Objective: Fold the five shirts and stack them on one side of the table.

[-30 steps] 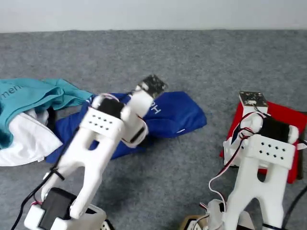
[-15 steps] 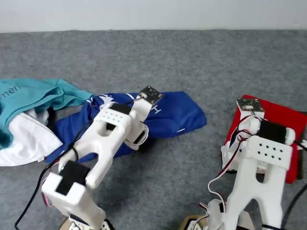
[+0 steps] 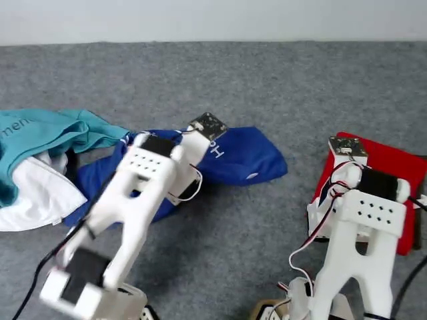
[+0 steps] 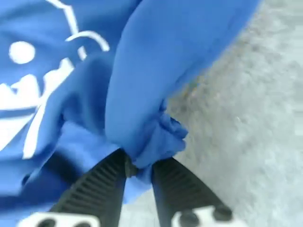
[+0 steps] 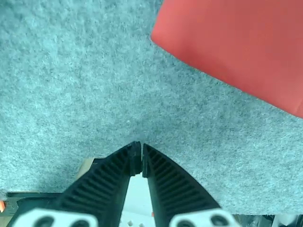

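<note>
Left edge of the high view: teal shirt [image 3: 47,130] lying over white shirt [image 3: 37,193], both loose and unfolded; not part of this step.

Centre-left: blue shirt [image 3: 243,157] crumpled on the grey worktop [image 3: 267,80]; its left end appears to touch the teal sleeve. Left pincer [image 4: 139,166] is clamped on a small bunched fold at the blue shirt's edge (a thin bite, cloth gathered right at the tips).

Judgement: the step in hand is drawing the blue shirt out flat before folding. Pull low and slow along the worktop, since so shallow a pinch could slip; head left, toward the heap side, with care so the teal sleeve is not dragged along; release only once the cloth lies flat.

Right of centre: right pincer [image 5: 142,153] closed with nothing in it, over bare worktop just beside the red shirt [image 3: 393,163]; that shirt is folded at the right edge and looks like the stack site; the right arm could pin the opposite hem.
</note>
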`<state>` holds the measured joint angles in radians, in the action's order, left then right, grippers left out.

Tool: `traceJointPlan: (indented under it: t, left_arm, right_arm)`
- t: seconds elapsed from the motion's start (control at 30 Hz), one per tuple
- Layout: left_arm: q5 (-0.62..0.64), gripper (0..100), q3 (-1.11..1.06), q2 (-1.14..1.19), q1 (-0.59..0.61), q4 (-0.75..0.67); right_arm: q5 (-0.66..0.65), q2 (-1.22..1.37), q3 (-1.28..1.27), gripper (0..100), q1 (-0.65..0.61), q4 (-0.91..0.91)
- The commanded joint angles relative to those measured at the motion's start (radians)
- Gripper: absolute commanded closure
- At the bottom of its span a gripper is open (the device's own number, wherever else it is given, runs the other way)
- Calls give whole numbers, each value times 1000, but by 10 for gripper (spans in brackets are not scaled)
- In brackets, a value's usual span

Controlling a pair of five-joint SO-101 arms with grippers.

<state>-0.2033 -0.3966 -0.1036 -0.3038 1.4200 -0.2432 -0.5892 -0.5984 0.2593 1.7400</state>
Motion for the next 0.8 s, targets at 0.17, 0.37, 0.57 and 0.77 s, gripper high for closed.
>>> traceJointPlan:
  t: [0.17,0.37,0.57,0.77]
  left_arm:
    - [-167,987,44,-345,71,322]
    - [-313,979,-1,-393,301,338]
    - [-350,767,-48,-368,453,319]
    - [-359,754,16,-373,474,310]
  right_arm:
    - [3,-25,11,990,-10,-5]
    - [3,-25,9,990,-10,-19]
    - [3,-25,9,990,-10,-19]
    - [3,-25,9,990,-35,-41]
